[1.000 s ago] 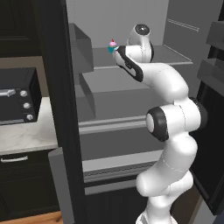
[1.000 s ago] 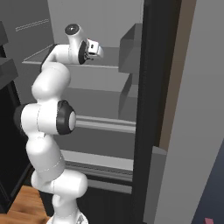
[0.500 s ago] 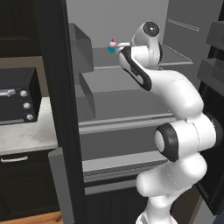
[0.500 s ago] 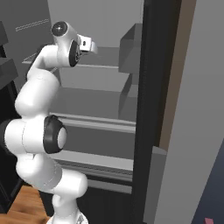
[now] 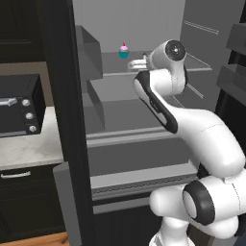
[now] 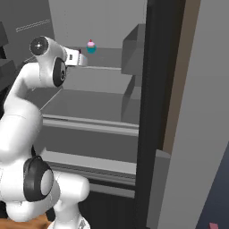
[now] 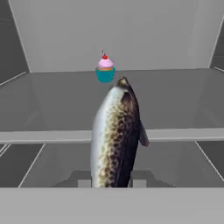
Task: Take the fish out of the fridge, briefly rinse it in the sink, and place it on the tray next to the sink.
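A: Your gripper (image 7: 114,181) is closed narrowly on the fish (image 7: 114,140); the hand view has the speckled body rising from between the two tips toward 12 o'clock.

B: Do the base cameras confirm that for you?

A: No. From the left base view you only get the gripper (image 5: 137,63) poking out at 9 o'clock from the wrist, over the upper shelf of the fridge (image 5: 144,101). In the right base view the gripper (image 6: 79,58) points to 3 o'clock, and you cannot make out the fish there.

B: What else is around you, biggest first?

A: The fridge frame (image 6: 154,112) fills the right of the right base view as a dark post. Outside, at 9 o'clock in the left base view, a black toaster oven (image 5: 19,105) sits on the pale counter (image 5: 29,149). Then the cupcake (image 7: 105,69), pink over teal, stands on the shelf just past the fish's far end, at 12 o'clock. You see it too near the back wall (image 5: 124,50) (image 6: 91,46).
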Tool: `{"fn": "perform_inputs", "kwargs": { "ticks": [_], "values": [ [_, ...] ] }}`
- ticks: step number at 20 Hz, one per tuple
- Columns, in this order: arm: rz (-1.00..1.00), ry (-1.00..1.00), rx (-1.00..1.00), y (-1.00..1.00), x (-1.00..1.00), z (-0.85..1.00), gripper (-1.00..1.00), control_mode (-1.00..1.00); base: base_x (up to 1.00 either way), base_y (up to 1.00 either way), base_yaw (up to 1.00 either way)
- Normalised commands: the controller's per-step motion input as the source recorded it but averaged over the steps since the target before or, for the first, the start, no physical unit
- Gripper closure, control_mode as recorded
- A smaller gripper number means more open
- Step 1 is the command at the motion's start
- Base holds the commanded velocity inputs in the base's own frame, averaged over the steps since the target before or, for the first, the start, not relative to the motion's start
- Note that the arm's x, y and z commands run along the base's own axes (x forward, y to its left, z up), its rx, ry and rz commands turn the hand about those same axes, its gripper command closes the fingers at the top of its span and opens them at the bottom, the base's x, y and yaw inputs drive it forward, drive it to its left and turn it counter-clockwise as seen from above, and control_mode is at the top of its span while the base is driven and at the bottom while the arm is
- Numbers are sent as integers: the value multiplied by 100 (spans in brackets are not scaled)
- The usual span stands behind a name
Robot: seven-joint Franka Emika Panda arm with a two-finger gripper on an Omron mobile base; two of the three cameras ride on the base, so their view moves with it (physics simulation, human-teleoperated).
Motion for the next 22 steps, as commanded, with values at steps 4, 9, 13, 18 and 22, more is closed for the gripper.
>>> {"fn": "perform_inputs", "kwargs": {
  "ticks": [4,9,13,18,22],
  "values": [
    [0,27,-1,32,-100,-35,100,-100,0,0,0],
    [2,52,-14,40,-100,-94,100,-100,0,0,0],
    [10,63,-9,24,-100,-100,100,-100,0,0,0],
    [0,0,0,0,0,0,100,100,-92,0,41],
    [0,0,0,0,0,0,100,100,-43,0,71]
  ]
}}
